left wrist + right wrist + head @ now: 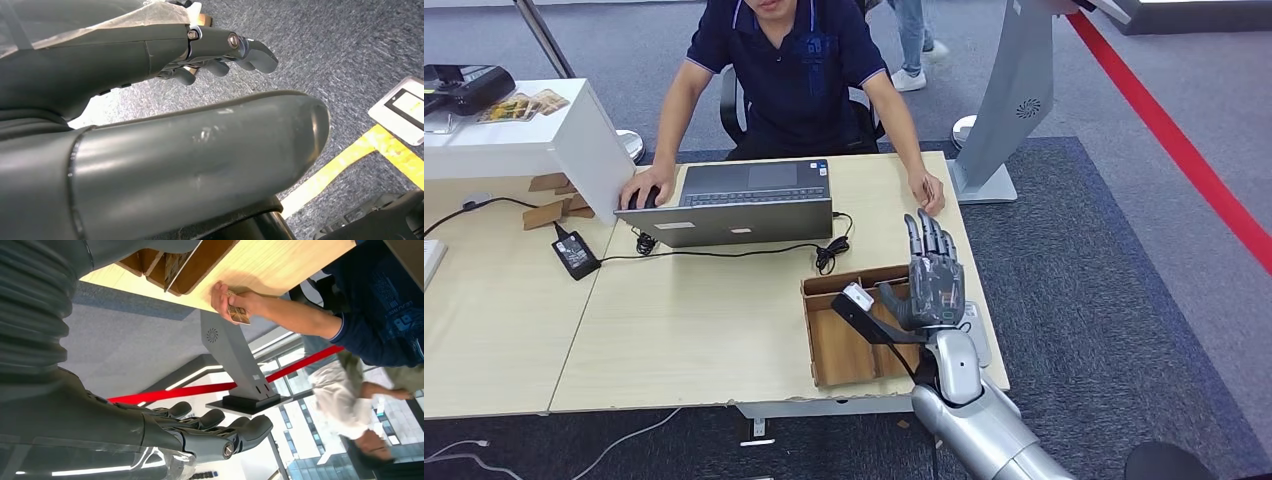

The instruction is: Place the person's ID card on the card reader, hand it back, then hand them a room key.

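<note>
Closest up is the right hand (934, 285), raised over the wooden tray (856, 330) with fingers spread and nothing in it. The left hand (220, 52) hangs over grey carpet, fingers loosely curled, also holding nothing. Past the tray, at the table's far edge, the person's hand (227, 300) pinches the ID card (238, 314). I'd guess it's thin, stiff, light and kinda slick, so take it by the free short end, thumb on one face, fingers on the other.

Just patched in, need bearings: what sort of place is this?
Probably a mock check-in desk in an exhibition or lab hall: a person at a laptop, a wooden tray on the desk, and a red barrier belt beside a kiosk stand.
</note>
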Motion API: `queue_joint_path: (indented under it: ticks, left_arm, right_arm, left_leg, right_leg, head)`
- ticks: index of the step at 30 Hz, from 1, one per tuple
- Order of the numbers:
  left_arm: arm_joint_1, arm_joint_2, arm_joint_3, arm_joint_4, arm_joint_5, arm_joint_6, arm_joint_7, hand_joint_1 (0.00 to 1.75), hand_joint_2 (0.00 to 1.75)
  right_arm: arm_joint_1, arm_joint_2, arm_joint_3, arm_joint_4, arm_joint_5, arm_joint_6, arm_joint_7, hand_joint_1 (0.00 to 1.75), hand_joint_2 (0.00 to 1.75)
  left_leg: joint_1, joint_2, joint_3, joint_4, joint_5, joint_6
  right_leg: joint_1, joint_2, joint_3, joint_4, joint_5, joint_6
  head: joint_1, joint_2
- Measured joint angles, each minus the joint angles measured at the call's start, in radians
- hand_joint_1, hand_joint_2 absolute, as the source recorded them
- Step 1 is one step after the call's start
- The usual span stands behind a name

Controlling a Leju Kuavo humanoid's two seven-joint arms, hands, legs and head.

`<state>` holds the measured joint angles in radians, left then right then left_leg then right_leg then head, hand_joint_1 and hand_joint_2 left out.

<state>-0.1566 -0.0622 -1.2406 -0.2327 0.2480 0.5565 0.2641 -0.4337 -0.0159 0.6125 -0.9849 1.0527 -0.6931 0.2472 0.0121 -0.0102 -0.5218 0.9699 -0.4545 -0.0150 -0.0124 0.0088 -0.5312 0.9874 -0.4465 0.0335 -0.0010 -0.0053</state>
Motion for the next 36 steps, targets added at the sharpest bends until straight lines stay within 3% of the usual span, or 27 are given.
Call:
queue_joint_path:
  ticks: [36]
  left_arm:
    - [0.000, 0.000, 0.000, 0.000, 0.003, 0.003, -0.002, 0.00, 0.00]
  right_arm:
    - [0.003, -0.006, 0.015, 0.007, -0.035, 0.000, 0.014, 0.00, 1.75]
  left_leg:
    - [0.000, 0.000, 0.000, 0.000, 0.000, 0.000]
  right_leg:
    - [0.000, 0.000, 0.000, 0.000, 0.000, 0.000]
  head:
    - [0.000, 0.000]
